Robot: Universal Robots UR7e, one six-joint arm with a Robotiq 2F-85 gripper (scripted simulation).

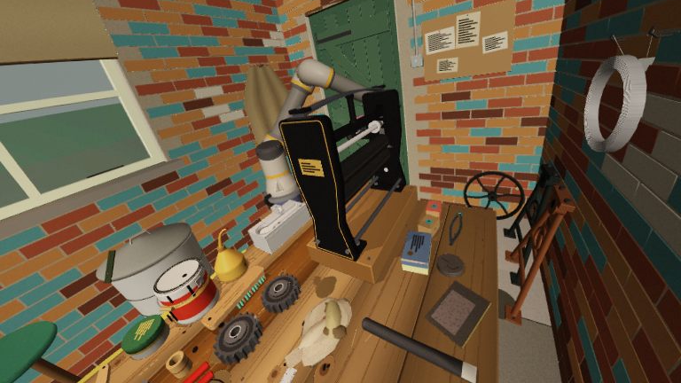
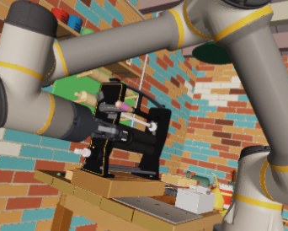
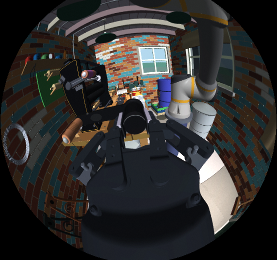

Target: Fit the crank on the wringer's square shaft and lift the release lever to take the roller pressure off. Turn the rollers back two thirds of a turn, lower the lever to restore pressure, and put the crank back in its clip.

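The black wringer (image 1: 346, 173) stands on a wooden base at the far end of the bench, its two dark rollers (image 2: 143, 141) running between the side frames. I hold the crank (image 3: 103, 117) by its dark hub in my gripper (image 3: 133, 122), just off the wringer's end frame, and its brown wooden handle (image 3: 72, 134) sticks out to the left in the wrist camera. The release lever (image 3: 85, 78), with a rounded pinkish knob (image 2: 120, 105), juts out near the top of the end frame. The square shaft shows as a pale stub low on the end frame, below my gripper.
Behind the wringer are a green door (image 1: 361, 53) and brick walls. The bench front holds two gears (image 1: 238, 336), a grey tub (image 1: 150, 263), a yellow oil can (image 1: 230, 261), a rag (image 1: 321, 329) and a dark rod (image 1: 417, 349). My arm spans overhead (image 2: 158, 38).
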